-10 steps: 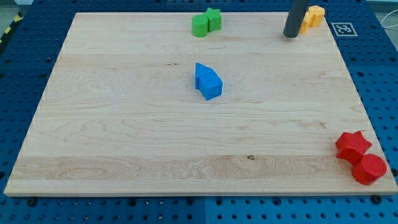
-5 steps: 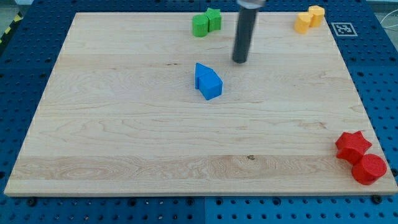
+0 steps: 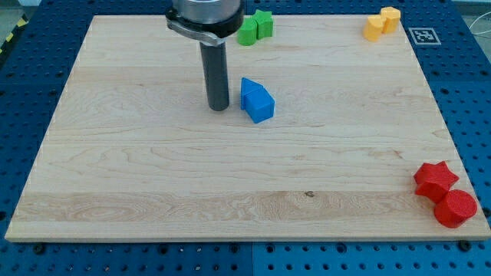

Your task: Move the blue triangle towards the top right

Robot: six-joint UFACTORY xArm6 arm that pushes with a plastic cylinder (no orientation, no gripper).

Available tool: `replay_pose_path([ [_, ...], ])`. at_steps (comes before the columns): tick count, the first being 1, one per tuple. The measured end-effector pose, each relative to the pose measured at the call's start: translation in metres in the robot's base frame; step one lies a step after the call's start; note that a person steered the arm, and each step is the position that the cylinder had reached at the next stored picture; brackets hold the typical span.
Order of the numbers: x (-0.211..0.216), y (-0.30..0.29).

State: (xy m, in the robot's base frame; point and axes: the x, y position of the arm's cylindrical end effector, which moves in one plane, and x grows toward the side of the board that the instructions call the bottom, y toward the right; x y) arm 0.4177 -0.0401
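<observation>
Two blue blocks sit joined near the board's middle: a blue triangle [image 3: 248, 88] at the upper left and a blue cube-like block [image 3: 259, 105] at its lower right. My tip [image 3: 218, 107] stands just to the left of the blue pair, a small gap away, not clearly touching. The dark rod rises from it to the view's top.
A green star [image 3: 264, 23] and a green block [image 3: 247, 31] sit at the top centre, partly behind the rod's collar. Two yellow blocks [image 3: 381, 22] sit at the top right. A red star [image 3: 436, 179] and a red cylinder [image 3: 456, 208] sit at the bottom right.
My tip moved from the top right near the yellow blocks, leftward and down across the board, to the left side of the blue pair. No block has moved.
</observation>
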Motion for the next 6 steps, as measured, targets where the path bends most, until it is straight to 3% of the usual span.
replay_pose_path([
  [2, -0.063, 0.045],
  [3, -0.066, 0.050],
  [5, -0.014, -0.004],
  [6, -0.013, 0.015],
])
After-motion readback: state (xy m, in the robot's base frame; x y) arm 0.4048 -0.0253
